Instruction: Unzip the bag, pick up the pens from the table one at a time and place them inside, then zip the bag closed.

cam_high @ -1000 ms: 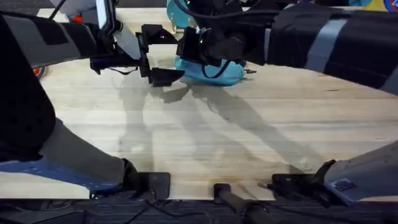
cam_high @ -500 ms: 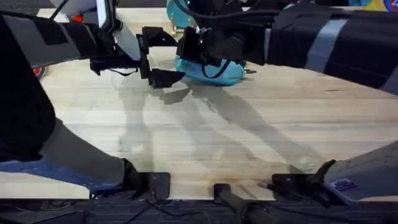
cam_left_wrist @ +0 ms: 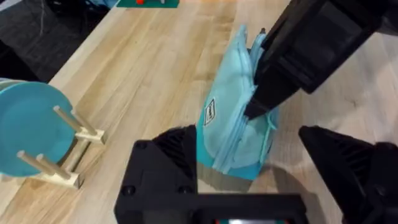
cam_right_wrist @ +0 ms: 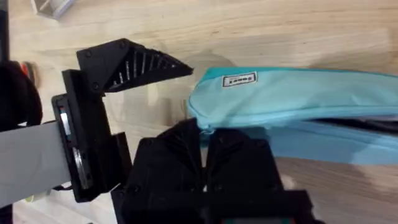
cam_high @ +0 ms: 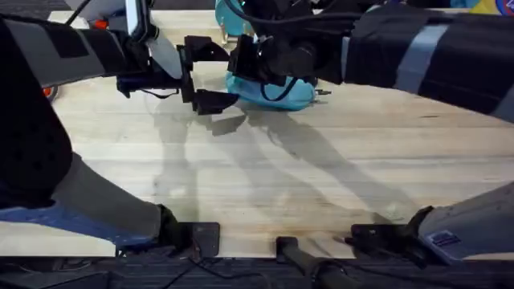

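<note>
The light blue bag [cam_high: 281, 92] stands on its long edge at the far middle of the table [cam_high: 265, 177]. My right gripper [cam_high: 239, 71] reaches across from the right and is shut on the bag's [cam_right_wrist: 298, 99] top seam at its left end [cam_right_wrist: 204, 134]. A dark slit runs along the zipper line farther down the bag. Just left of that end, my left gripper [cam_high: 225, 75] is open, and the bag's near end [cam_left_wrist: 230, 143] sits just beyond the tips of its spread fingers [cam_left_wrist: 168, 162] without touching them. The pens are out of view.
A round teal object on a wooden stand [cam_left_wrist: 31, 134] sits close to the bag on the far side, at the table's back edge [cam_high: 229, 16]. The right arm's dark links [cam_high: 418, 56] span the upper right. Bare wood stretches from the bag toward the arm bases.
Almost nothing differs. My left gripper has crept a touch toward the bag's left end, while the right gripper and the bag have stayed put.
</note>
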Controlling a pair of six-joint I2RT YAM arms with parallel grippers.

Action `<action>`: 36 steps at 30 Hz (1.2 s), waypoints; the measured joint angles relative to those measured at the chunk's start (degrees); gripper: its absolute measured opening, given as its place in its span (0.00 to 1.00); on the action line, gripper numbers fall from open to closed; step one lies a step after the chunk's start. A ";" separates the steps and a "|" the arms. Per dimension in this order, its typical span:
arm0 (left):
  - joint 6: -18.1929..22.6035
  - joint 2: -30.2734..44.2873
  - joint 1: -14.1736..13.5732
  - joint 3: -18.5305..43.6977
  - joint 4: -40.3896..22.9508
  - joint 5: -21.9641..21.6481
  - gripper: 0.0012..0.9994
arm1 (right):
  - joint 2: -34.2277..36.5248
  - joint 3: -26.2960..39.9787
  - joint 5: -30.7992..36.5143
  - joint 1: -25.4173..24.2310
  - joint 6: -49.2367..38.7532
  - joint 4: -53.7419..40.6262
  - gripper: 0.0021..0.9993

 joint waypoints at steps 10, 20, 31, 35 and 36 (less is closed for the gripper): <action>-0.17 0.00 -3.41 0.00 0.04 -0.15 0.77 | -0.02 0.00 0.00 0.00 0.00 0.00 0.03; -0.36 0.00 -3.08 0.00 0.70 -1.54 0.06 | -0.02 0.00 -0.70 0.09 -0.37 -0.44 0.03; -0.39 0.02 -3.08 0.00 1.14 -1.64 0.04 | -0.02 0.00 -0.76 0.09 -0.42 -0.28 0.03; -0.39 0.00 -3.08 0.00 1.14 -1.64 0.04 | -0.02 0.00 -0.83 -0.05 -0.42 -0.26 0.03; -0.39 0.00 -3.08 0.00 1.16 -1.65 0.04 | -0.01 0.00 -0.95 -0.17 -0.42 -0.26 0.03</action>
